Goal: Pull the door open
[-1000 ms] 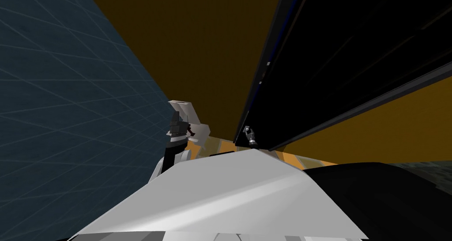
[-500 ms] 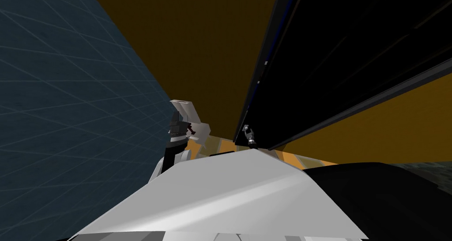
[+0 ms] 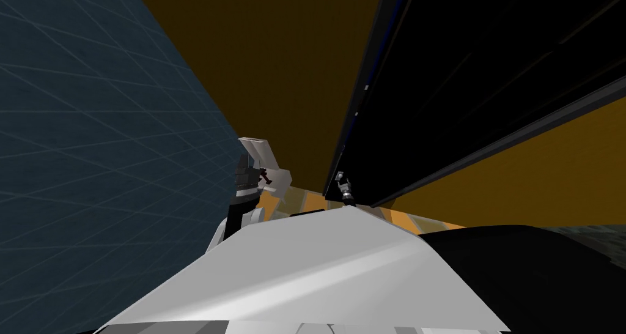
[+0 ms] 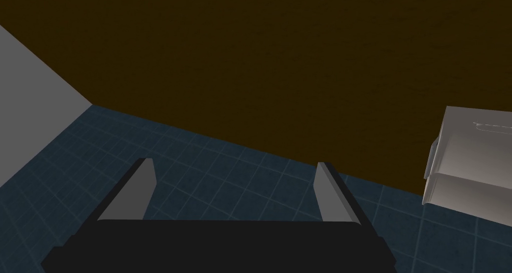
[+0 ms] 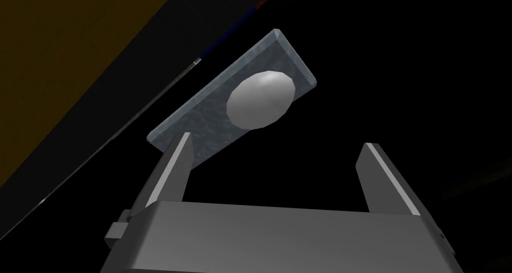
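The grey knob (image 5: 260, 100) is set on a grey plate (image 5: 200, 127) near the edge of the black door (image 3: 489, 73), just beyond the tips of the spread right gripper (image 5: 277, 141) and not yet enclosed by it. If the gripper is closed from here, the knob may only be clipped, and a pull could slip off. The plate's long axis is laid along the door's edge, with the knob pointing out at the gripper; the left gripper (image 4: 233, 162) is held spread, idle.

Reaching forward, right claw (image 5: 277, 140) fingers spread apart; left claw (image 4: 233, 162) fingers likewise spread, off to left.
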Controlling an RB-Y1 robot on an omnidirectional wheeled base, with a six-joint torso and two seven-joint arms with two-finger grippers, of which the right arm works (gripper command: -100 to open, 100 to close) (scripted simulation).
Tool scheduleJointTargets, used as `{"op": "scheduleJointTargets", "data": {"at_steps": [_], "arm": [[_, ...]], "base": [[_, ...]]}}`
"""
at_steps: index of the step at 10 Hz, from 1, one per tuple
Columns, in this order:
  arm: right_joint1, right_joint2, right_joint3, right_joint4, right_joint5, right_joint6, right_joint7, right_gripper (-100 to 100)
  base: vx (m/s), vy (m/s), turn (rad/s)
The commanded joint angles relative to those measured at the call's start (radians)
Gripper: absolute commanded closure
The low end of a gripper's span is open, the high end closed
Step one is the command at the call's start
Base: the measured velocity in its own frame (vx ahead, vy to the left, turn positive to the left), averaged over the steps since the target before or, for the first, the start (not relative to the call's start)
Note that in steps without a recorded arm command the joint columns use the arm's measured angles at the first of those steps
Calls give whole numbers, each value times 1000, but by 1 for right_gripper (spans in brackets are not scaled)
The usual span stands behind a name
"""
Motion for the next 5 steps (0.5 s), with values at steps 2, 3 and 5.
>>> {"op": "scheduleJointTargets", "data": {"at_steps": [2, 3, 5], "arm": [[-5, 8, 17, -11, -37, 11, -78, -100], [-5, 8, 17, -11, -37, 11, -96, -100], [-8, 11, 25, -14, -54, 15, -138, -100]], "base": [[-58, -10, 25], [-46, -9, 15], [-44, -8, 17]]}}
